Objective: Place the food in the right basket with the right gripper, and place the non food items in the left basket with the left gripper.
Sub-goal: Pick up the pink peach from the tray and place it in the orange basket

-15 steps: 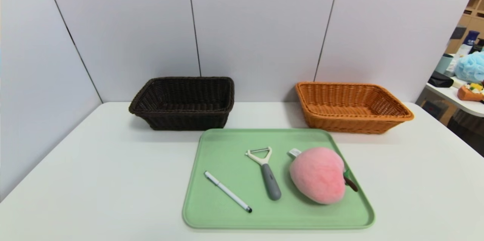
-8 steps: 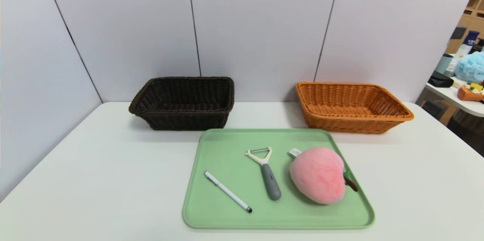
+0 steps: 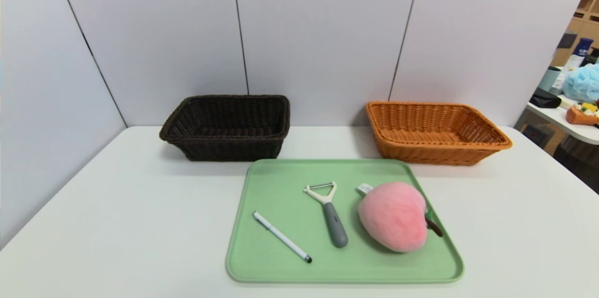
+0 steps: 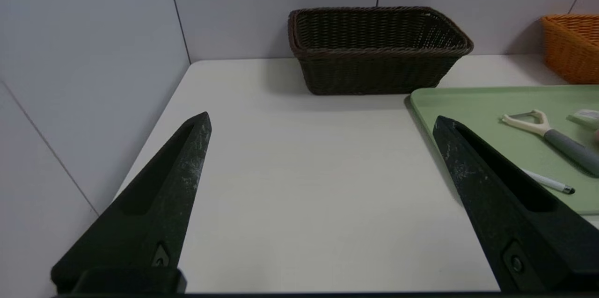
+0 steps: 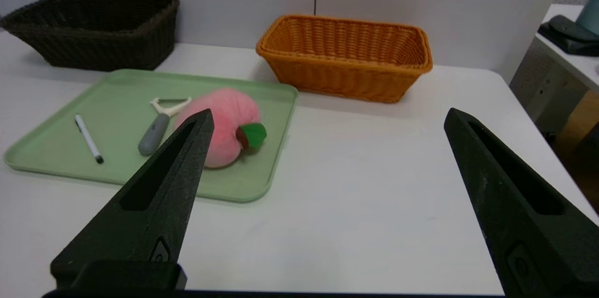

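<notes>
The left gripper (image 4: 323, 118) and right gripper (image 5: 331, 113) show only in the wrist views, both wide open, holding nothing. The peach (image 3: 394, 217), peeler (image 3: 336, 225) and pen (image 3: 282, 236) sit on the green tray (image 3: 345, 278). White table (image 3: 117, 223) under it, pale wall (image 3: 323, 31) behind.

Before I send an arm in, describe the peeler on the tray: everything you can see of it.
The peeler is Y-shaped: a white, plastic-looking forked head with a thin metallic blade across its prongs, and a grey handle with a rounded end. It lies flat on the green tray, between the pen and the plush peach, head toward the baskets. Only the tray touches it.
</notes>
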Controlling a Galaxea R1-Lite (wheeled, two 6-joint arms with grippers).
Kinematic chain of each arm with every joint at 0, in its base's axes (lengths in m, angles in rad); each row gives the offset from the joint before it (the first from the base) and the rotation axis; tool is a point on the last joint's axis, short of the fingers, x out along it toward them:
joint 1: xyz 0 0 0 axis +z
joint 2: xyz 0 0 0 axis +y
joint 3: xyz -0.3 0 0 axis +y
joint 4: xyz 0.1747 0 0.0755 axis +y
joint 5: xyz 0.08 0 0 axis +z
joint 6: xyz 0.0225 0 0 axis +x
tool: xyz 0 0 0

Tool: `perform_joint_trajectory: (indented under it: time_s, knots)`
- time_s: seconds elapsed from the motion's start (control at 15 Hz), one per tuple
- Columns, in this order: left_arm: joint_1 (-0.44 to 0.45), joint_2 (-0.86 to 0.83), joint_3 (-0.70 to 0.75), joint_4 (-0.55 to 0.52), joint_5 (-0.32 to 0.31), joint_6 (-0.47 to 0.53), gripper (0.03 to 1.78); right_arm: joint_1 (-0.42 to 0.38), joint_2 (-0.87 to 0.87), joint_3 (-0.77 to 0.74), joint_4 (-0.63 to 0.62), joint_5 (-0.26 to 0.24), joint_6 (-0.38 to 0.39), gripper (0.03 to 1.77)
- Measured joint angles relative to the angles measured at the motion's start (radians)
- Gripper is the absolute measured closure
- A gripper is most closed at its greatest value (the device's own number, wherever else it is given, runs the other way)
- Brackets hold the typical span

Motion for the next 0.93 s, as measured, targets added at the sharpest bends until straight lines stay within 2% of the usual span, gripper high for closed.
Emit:
perform_joint_trajectory:
  time_s: [0.27, 0.53, 0.73, 0.93]
  knots:
    - [0.000, 0.270, -0.232, -0.070, -0.040, 0.011, 0.12, 0.004, 0.297, -0.335, 0.036, 0.043, -0.024, 0.10]
    - [0.000, 0.516, -0.421, -0.085, -0.070, 0.041, 0.12, 0.020, 0.605, -0.647, 0.086, 0.064, -0.046, 0.10]
    - [-0.021, 0.681, -0.489, -0.089, -0.069, 0.046, 0.12, 0.076, 0.820, -0.821, 0.177, 0.038, -0.029, 0.10]
    - [-0.137, 0.812, -0.510, -0.118, -0.033, 0.044, 0.12, 0.139, 1.047, -0.984, 0.246, -0.020, 0.086, 0.10]
